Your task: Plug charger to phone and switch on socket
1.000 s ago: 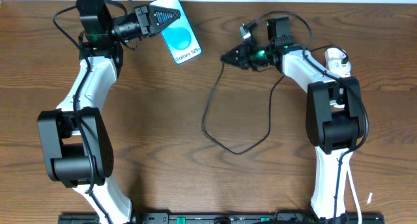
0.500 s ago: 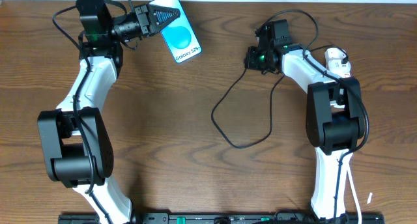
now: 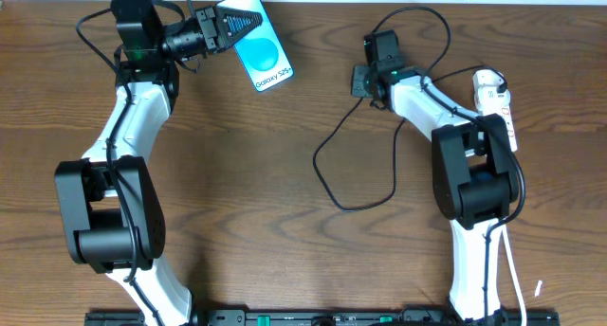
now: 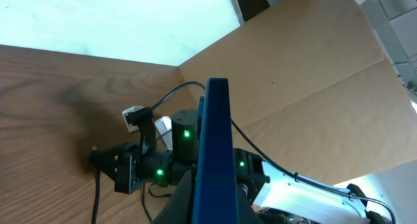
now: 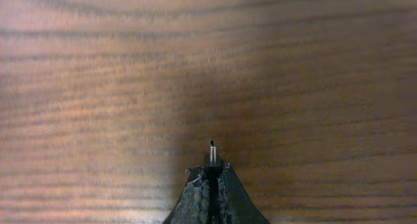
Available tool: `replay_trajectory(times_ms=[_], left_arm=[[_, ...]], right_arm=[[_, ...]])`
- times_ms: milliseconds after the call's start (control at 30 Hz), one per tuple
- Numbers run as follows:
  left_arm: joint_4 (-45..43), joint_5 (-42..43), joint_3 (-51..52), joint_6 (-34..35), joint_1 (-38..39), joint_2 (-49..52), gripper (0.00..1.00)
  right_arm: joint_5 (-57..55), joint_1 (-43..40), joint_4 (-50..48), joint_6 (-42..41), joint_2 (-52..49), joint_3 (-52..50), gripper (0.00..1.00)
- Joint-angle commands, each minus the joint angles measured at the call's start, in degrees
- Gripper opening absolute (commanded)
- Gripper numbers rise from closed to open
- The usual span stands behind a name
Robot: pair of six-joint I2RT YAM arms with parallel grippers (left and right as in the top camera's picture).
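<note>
Charger [image 5: 212,149]: plug end clenched in right claw [image 5: 210,172], tip poking just past its fingertips.
Right arm: wrist tipped down, claw facing table [image 5: 98,87].
Phone [image 3: 264,56]: grasped by left claw [image 3: 248,21], screen beyond its tips.
Left arm: stretched toward far table edge.

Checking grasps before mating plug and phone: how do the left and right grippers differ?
The left gripper is shut on the phone; the right gripper is shut on the charger, its plug tip poking out. The left gripper lies roughly level, pointing across the table; the right gripper points down at it at a slant. Both are shut and loaded.
</note>
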State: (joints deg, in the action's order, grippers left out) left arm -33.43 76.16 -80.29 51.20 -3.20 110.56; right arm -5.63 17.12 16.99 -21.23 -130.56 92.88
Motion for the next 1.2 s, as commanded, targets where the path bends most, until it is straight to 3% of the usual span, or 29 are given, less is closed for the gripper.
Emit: replay_trajectory(times_ms=[0,533,633,733,767,900,1167], left_arm=[[-0.5,0.3,-0.8,0.5,-0.1,-2.1,0.07],[-0.5,0.3,-0.8,0.5,-0.1,-2.1,0.08],[-0.5,0.3,-0.8,0.5,-0.1,-2.1,0.08],[-0.5,0.3,-0.8,0.5,-0.1,-2.1,0.08],[-0.5,0.3,-0.8,0.5,-0.1,-2.1,0.07],[-0.5,0.3,-0.8,0.4,-0.1,-2.1,0.08],[-0.5,0.3,-0.8,0.2,-0.1,-2.1,0.07]], right_arm=[[-5.4,0.7,-1.0,-2.8,-1.3,0.0,0.01],[3.7,0.3,-0.9,-3.6,-4.9,0.0,0.01],[13.0,-0.3,-0.9,-0.8,-4.9,0.0,0.01],[29.3,-1.2,-0.7,5.3,-4.9,0.0,0.01],[39.9,-1.8,0.0,9.2,-4.9,0.0,0.01],[59.1,-3.2,1.8,15.6,-4.9,0.0,0.01],[81.8,-4.4,2.5,26.9,-4.9,0.0,0.01]])
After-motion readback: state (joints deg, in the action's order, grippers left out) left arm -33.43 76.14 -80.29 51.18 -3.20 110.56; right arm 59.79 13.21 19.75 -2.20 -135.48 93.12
